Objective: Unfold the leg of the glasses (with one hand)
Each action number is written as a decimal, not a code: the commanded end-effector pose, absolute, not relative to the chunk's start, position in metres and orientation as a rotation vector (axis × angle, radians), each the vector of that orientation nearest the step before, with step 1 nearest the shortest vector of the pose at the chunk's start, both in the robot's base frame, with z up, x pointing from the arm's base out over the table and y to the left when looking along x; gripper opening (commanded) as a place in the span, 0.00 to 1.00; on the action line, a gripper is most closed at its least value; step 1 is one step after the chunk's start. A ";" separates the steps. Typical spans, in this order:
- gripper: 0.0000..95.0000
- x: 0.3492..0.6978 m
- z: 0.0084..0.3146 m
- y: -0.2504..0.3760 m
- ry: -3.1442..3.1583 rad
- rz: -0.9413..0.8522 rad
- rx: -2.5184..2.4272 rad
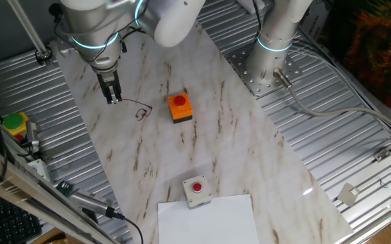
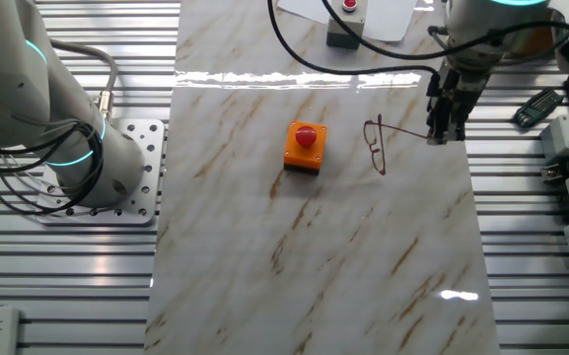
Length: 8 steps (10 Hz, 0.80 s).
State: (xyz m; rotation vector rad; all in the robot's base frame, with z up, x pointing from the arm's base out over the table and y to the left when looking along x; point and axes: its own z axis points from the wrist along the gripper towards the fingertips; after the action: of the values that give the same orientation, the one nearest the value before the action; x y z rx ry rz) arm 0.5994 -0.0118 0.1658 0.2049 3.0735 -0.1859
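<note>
Seemingly pinching one leg's tip, the tool [image 2: 443, 133] holds the glasses [image 2: 376, 145] in the air above the tabletop [image 2: 343, 256] near the orange box [image 2: 305, 148]; swing slowly, keeping the frame flat.

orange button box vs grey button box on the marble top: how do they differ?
Housing: the orange button box is bright orange; the grey button box is pale grey. Place: the orange one sits mid-table near the glasses; the grey one sits at the edge of the white sheet, farther from the gripper. Shared: each carries a red round button on top.
</note>
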 end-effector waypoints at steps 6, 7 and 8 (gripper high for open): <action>0.00 0.599 0.162 -0.013 3.065 -0.239 0.203; 0.00 0.599 0.160 -0.012 3.065 -0.237 0.209; 0.00 0.599 0.159 -0.011 3.063 -0.241 0.213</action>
State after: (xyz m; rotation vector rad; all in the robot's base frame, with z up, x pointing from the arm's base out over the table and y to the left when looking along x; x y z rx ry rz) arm 0.5996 -0.0096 0.1579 0.2172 3.0642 -0.2419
